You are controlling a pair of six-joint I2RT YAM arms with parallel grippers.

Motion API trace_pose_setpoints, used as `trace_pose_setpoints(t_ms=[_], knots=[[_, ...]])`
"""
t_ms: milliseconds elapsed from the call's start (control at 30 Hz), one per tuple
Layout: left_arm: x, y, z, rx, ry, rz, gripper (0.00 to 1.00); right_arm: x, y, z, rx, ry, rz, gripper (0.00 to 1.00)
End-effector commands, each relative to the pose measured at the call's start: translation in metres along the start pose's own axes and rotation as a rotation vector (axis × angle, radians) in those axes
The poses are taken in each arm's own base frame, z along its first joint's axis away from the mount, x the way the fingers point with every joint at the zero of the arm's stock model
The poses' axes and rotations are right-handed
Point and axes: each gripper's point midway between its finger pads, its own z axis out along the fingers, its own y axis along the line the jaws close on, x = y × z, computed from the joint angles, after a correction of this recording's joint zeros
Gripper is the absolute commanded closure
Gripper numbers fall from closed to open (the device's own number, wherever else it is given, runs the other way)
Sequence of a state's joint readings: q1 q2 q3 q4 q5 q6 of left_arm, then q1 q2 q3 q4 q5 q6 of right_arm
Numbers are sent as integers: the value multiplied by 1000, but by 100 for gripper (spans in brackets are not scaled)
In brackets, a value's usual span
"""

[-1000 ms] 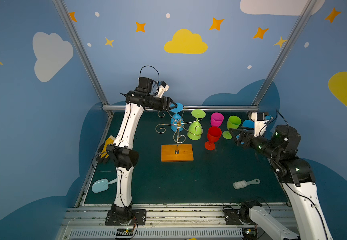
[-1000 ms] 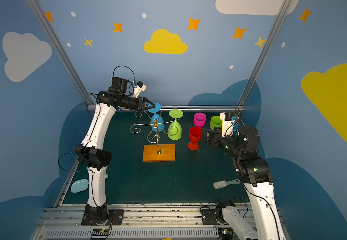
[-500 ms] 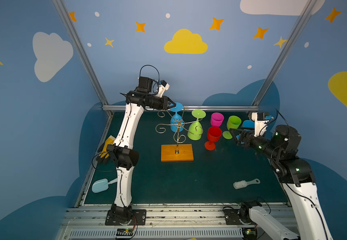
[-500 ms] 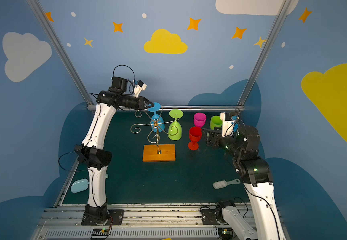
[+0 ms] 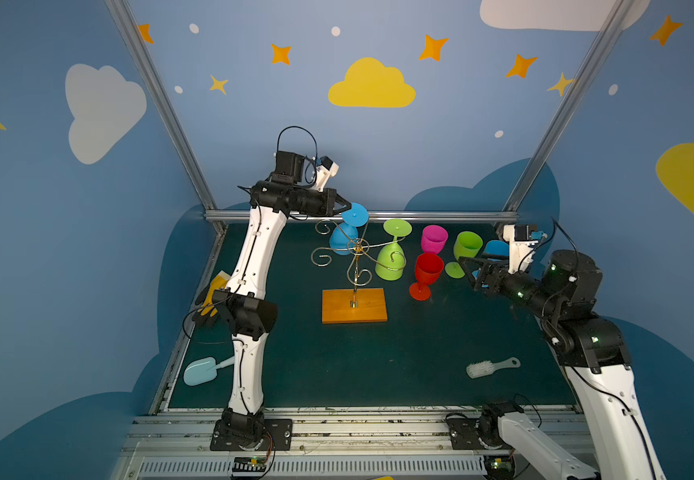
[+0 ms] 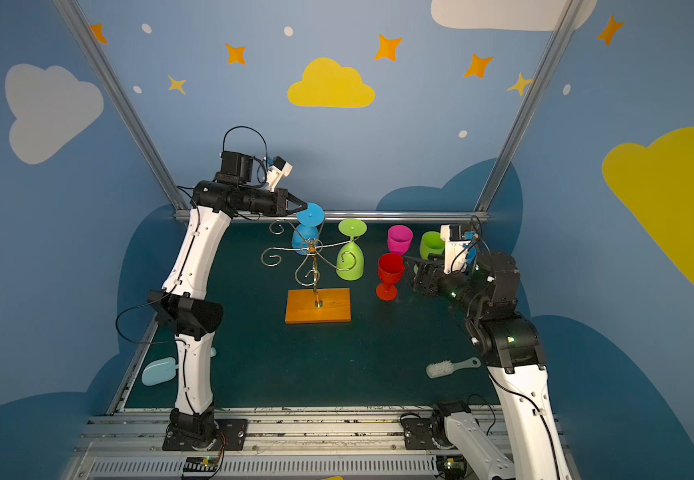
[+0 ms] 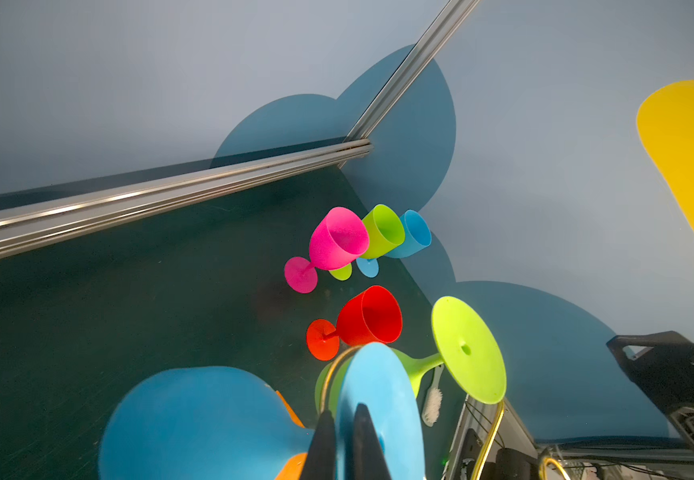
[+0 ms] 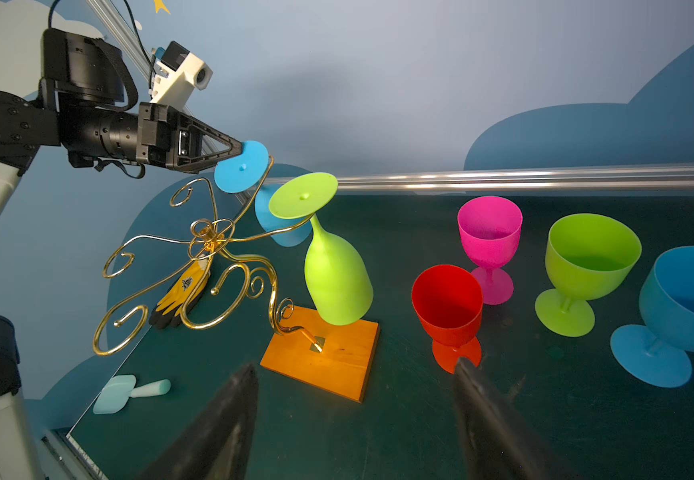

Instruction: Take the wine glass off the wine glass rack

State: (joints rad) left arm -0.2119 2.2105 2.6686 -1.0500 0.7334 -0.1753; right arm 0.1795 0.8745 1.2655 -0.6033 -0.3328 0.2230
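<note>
Though vague in both top views, pinches blue wine glass [image 8: 241,166] foot w/ left gripper [image 8: 236,152] per right-wrist view; right gripper [image 8: 358,368] agape, empty.

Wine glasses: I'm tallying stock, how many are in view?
6. On the wine glass rack, upside down: hanging blue glass, hanging green glass. Upright on the table: red glass, pink glass, standing green glass, standing blue glass. None seems hidden.

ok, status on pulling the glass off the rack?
Not done yet: red glass, pink glass, green upright glass and blue upright glass stand on the table. In hand: left gripper is shut on the foot of the blue hanging glass, still on the rack. Left: lift it clear; green hanging glass remains. Right gripper is open, empty.
</note>
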Motion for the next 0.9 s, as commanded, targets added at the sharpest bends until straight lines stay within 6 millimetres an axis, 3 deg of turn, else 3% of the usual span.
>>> trace_pose_setpoints(t_ms=[0, 867], knots=[[8, 12, -2, -31, 27, -55, 95, -2, 1, -2, -1, -11, -12, 27], [-13, -10, -16, 149, -25, -141, 97, 1, 1, -4, 4, -9, -12, 27]])
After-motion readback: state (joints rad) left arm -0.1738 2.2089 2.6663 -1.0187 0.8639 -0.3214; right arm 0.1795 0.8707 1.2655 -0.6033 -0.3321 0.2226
